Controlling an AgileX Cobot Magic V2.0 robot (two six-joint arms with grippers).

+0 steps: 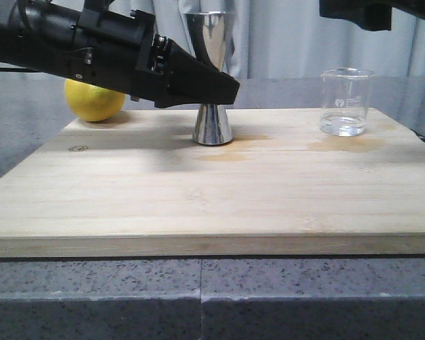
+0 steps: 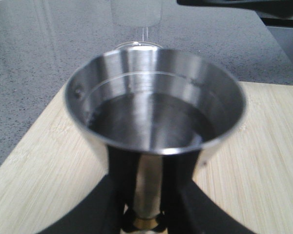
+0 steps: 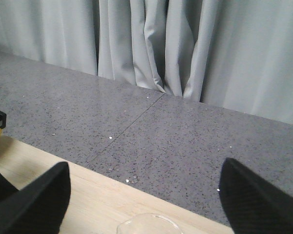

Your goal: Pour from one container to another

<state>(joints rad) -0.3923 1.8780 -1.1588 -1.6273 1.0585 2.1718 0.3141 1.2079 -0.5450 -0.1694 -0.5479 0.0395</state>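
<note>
One grey speckled worktop (image 1: pixel 28 127) carried a wooden board (image 1: pixel 212 191), left gripper (image 2: pixel 146 214) clamped round the steel jigger (image 1: pixel 212 124) at board centre, lemon (image 1: pixel 93 99) at ten o'clock, glass beaker (image 1: pixel 346 103) at two o'clock, right gripper (image 3: pixel 144 195) spread wide above it.

left hand (image 1: pixel 223 86): reaching in low from the left, fingers closed | right hand (image 3: pixel 144 195): raised, fingers spread wide
</note>
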